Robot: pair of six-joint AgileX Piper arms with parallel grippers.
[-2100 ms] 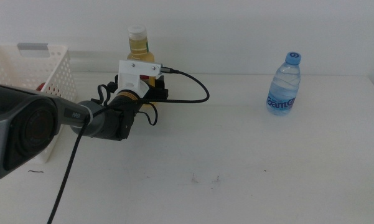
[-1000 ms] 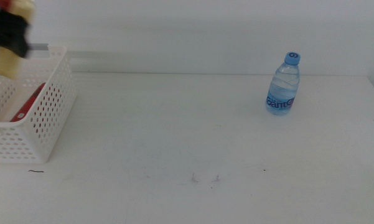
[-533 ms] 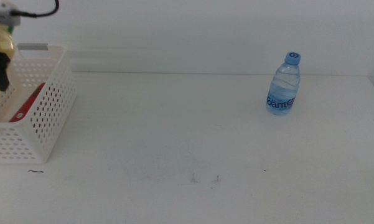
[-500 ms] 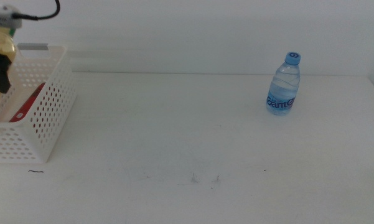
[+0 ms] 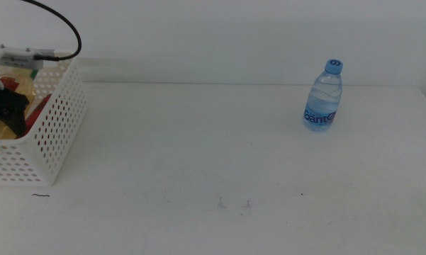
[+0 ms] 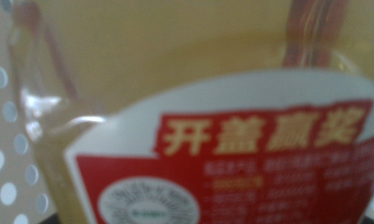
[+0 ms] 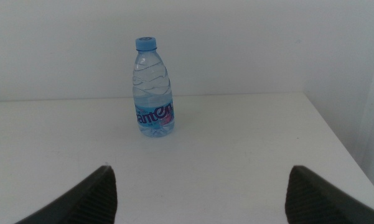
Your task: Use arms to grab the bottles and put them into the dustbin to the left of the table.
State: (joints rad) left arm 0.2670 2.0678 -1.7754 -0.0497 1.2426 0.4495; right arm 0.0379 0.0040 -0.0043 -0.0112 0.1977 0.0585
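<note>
Here, perforated white dustbin, left jaws pinching glossy yellow-liquid bottle, right jaws spread, ribbed clear water bottle upright.

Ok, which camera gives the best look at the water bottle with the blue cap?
The right wrist view: the water bottle stands upright, large and sharp, straight ahead of the open right gripper. The middle view shows it smaller, far right on the table. The left wrist view shows none of it.

The left gripper is black with a white block and a black cable. The right gripper has two dark jaws.
</note>
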